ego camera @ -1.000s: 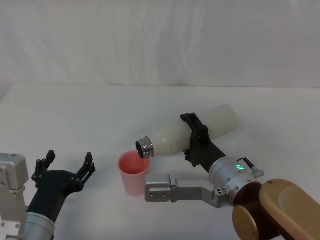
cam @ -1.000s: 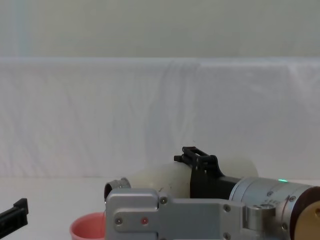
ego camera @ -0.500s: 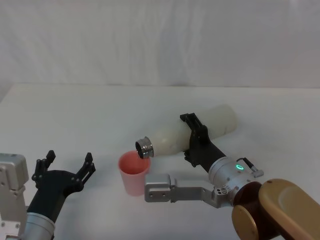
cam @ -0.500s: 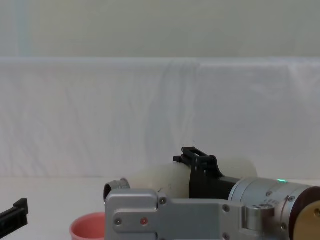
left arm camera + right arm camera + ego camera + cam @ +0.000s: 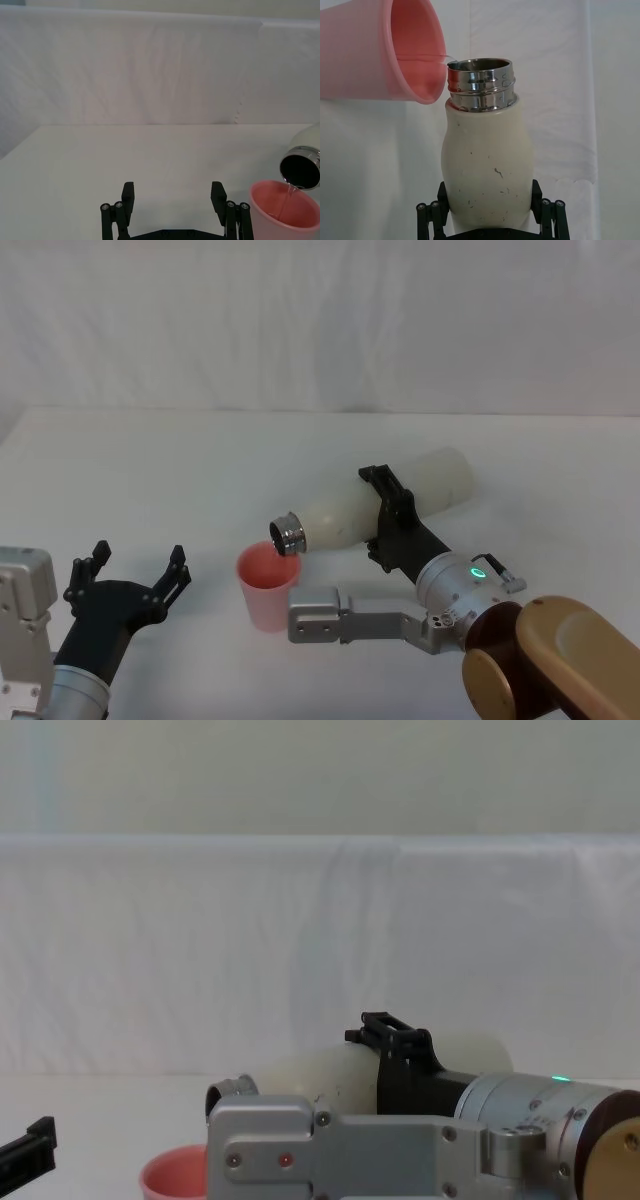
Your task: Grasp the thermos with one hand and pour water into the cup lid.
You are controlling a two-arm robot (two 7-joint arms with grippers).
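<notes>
The cream-white thermos (image 5: 370,508) lies tilted almost level above the table, with my right gripper (image 5: 390,520) shut around its middle. Its steel neck (image 5: 288,534) hangs over the rim of the salmon-pink cup lid (image 5: 268,585), which stands upright on the table. In the left wrist view a thin stream of water runs from the thermos (image 5: 301,167) into the cup lid (image 5: 285,212). The right wrist view has the thermos (image 5: 487,165) between the black fingers and the cup lid (image 5: 385,50) at its mouth. My left gripper (image 5: 130,575) rests open, left of the cup lid.
A white table (image 5: 200,470) runs back to a white cloth backdrop (image 5: 320,320). The silver link of my right arm (image 5: 340,615) sits just right of the cup lid, close to the table's front. Open table surface lies behind and to the left.
The right arm and the thermos have edged very slightly to the left. The cup lid and the left arm have not moved.
</notes>
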